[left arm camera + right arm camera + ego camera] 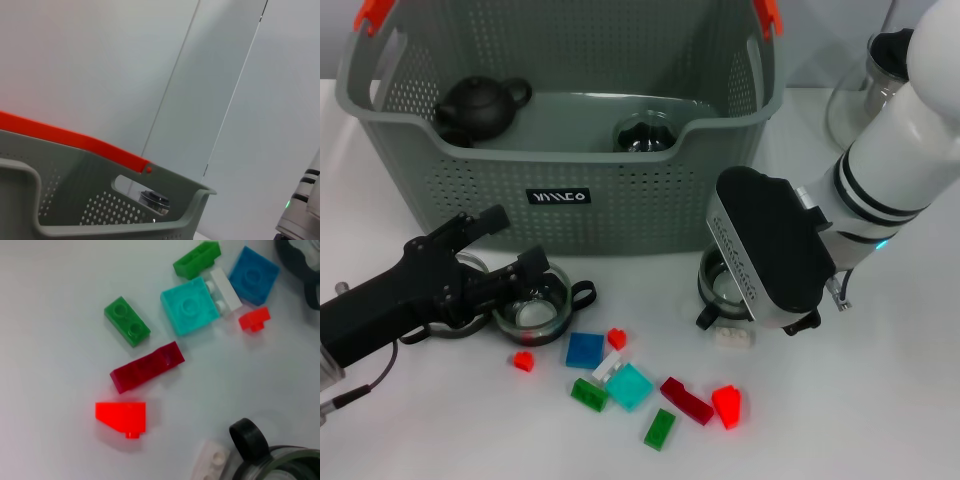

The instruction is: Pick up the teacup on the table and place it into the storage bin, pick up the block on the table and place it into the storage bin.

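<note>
The storage bin (570, 170) stands at the back, its rim and orange clip (75, 142) at the lower left of the left wrist view. One glass teacup (533, 310) with a black handle sits left of the blocks, partly hidden by the lower finger of my open left gripper (515, 243). A second glass teacup (717, 285) stands by the bin's front right corner, mostly hidden under my right gripper (765, 250), which is closing on it. The right wrist view shows this teacup (280, 462) and several blocks: red (122, 417), dark red (147, 366), green (126, 321), cyan (190, 306).
Inside the bin lie a black teapot (475, 107) and a glass cup (645, 135). A glass pitcher (868, 85) stands at the back right. A white block (733, 337) lies beside the right teacup. Another glass rim (460, 328) shows under the left gripper.
</note>
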You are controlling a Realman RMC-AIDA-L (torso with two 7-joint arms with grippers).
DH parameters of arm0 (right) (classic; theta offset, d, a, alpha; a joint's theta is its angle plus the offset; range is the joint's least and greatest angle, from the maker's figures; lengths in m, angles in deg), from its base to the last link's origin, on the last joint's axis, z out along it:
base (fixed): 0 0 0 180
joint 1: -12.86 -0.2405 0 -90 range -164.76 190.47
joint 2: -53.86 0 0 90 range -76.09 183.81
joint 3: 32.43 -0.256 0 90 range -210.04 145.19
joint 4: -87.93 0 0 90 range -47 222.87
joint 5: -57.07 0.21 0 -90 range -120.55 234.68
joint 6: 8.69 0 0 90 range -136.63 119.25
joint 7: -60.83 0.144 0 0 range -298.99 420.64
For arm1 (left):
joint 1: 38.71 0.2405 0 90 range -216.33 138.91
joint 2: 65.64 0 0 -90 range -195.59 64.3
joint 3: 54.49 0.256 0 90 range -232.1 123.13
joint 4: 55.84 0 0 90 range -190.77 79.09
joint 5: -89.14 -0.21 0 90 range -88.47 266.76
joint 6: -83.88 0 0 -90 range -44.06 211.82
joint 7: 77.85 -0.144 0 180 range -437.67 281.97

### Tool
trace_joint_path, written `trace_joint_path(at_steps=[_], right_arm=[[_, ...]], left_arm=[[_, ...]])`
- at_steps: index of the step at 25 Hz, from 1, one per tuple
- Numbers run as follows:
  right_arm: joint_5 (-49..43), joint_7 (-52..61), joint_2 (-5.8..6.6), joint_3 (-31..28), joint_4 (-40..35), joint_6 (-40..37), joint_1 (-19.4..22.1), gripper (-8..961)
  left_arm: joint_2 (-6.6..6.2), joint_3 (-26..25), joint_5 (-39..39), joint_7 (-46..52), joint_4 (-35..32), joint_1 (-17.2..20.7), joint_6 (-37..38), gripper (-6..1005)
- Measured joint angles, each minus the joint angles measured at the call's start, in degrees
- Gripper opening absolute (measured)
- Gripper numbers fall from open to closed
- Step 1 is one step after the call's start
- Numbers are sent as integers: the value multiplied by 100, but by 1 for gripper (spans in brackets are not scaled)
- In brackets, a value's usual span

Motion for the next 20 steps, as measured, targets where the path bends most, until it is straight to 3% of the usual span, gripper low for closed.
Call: trace_joint_path(at_steps=[8, 20], right_arm=[[54, 170, 26, -242, -389, -502, 0, 56], [870, 935, 38, -1491, -1859, -2451, 92, 56]], left_arm=[[-8, 0, -13, -3, -18, 0, 1, 930], [-65, 4, -59, -3, -245, 72, 139, 932]])
